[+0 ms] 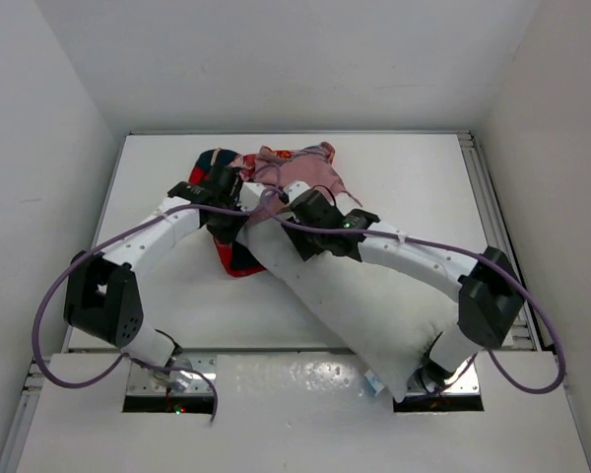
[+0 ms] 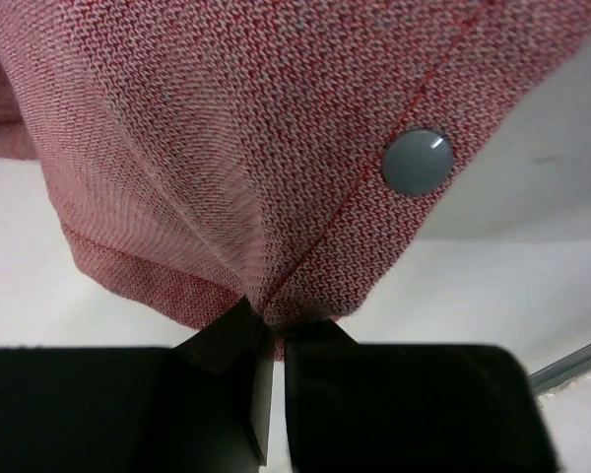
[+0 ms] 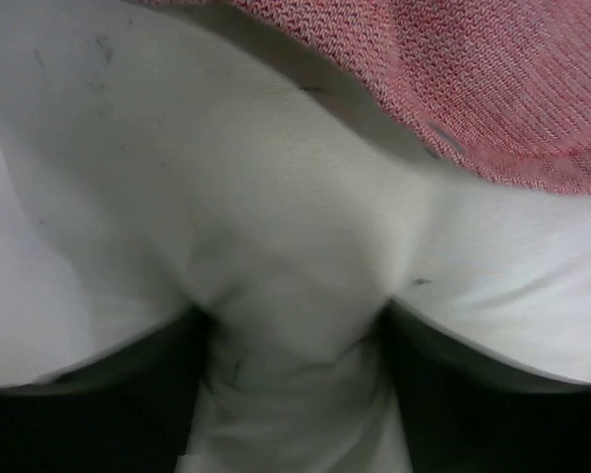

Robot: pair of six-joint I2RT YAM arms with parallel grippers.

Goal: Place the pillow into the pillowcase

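The white pillow lies diagonally from the table's middle to the near right. Its far end meets the bunched pillowcase, red outside and pink inside, at the back centre. My left gripper is at the pillowcase's left side. In the left wrist view it is shut on a pinch of the pink weave, beside a grey snap button. My right gripper is on the pillow's far end. Its fingers press into the pillow from both sides, creased fabric bulging between them, the pillowcase's edge just above.
The white table is boxed in by white walls at the left, right and back. A metal rail runs along its right edge. Purple cables loop off both arms. Two dark slots lie at the near edge by the arm bases.
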